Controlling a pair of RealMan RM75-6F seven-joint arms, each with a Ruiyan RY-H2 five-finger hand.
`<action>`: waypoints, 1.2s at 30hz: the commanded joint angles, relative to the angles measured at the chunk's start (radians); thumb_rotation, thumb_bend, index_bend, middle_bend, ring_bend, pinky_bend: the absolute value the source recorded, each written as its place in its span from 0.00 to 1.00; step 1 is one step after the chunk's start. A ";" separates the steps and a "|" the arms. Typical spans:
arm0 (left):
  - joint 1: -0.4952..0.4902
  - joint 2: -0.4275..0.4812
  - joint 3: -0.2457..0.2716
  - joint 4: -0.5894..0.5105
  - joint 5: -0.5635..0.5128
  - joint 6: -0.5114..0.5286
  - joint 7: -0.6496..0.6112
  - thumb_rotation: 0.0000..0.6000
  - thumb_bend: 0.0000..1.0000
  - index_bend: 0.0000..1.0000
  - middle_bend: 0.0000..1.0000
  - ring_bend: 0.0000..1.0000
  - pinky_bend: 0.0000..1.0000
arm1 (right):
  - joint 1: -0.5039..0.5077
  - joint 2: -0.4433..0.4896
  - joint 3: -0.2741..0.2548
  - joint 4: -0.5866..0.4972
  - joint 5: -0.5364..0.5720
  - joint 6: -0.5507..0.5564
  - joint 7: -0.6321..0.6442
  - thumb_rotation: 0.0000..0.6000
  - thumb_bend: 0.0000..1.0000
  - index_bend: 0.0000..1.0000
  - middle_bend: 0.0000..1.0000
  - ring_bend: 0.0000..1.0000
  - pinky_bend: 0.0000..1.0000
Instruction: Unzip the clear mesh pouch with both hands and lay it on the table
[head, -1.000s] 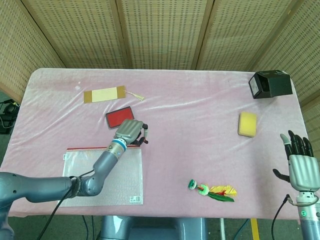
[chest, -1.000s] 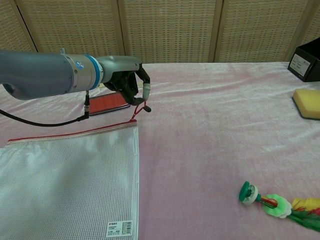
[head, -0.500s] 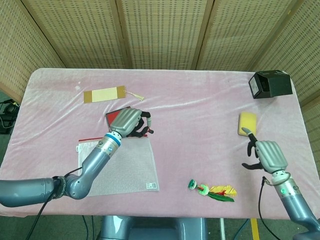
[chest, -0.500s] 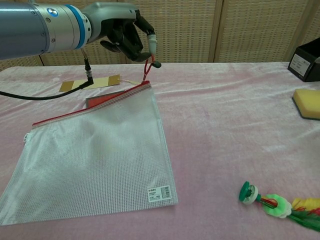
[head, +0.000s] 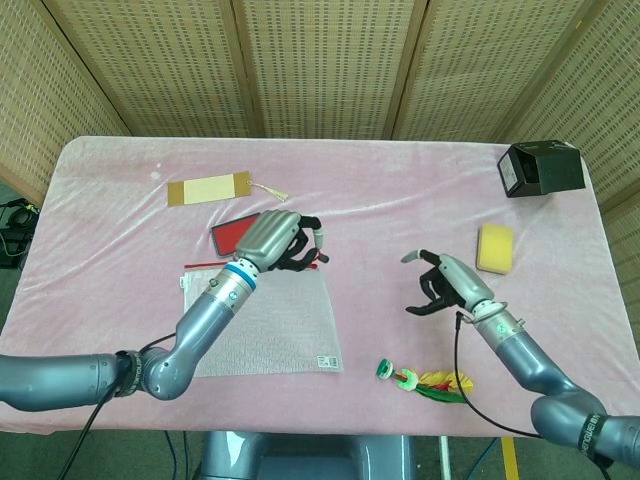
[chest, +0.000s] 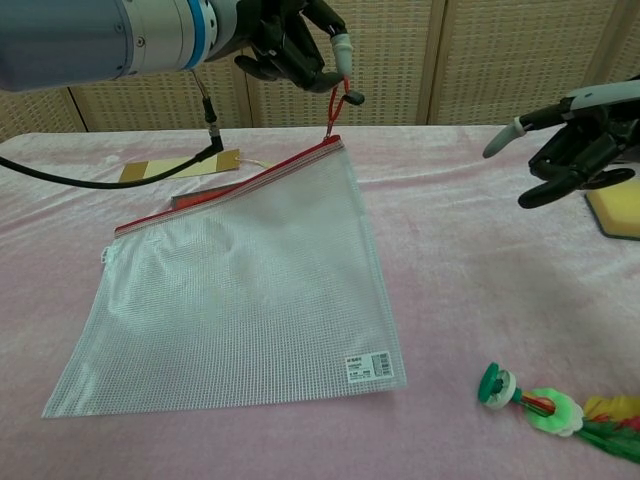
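A yellow sponge (head: 495, 247), black box (head: 540, 168) and green feathered toy (chest: 545, 409) are lying to the right; a red pad (head: 233, 232) and bookmark (head: 209, 189) are sitting behind the mesh pouch (chest: 240, 297). The pouch is hanging tilted, zipped, its lower edge touching the table (head: 390, 200). The left hand (chest: 290, 40) is pinching the red pull cord (chest: 337, 108), now higher. The right hand (chest: 578, 140), empty with fingers spread, is moving in.
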 joint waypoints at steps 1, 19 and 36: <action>-0.011 -0.018 -0.013 0.010 -0.009 0.004 -0.016 1.00 0.54 0.87 0.92 0.89 1.00 | 0.072 -0.032 0.020 -0.013 0.128 -0.061 0.026 1.00 0.00 0.33 0.90 0.89 1.00; -0.070 -0.078 -0.029 0.037 -0.052 0.048 0.015 1.00 0.54 0.87 0.92 0.89 1.00 | 0.198 -0.136 0.011 -0.015 0.372 0.067 -0.067 1.00 0.06 0.37 0.91 0.89 1.00; -0.072 -0.103 -0.032 0.028 -0.043 0.070 0.004 1.00 0.53 0.87 0.92 0.89 1.00 | 0.232 -0.209 0.027 0.024 0.443 0.081 -0.089 1.00 0.38 0.50 0.91 0.89 1.00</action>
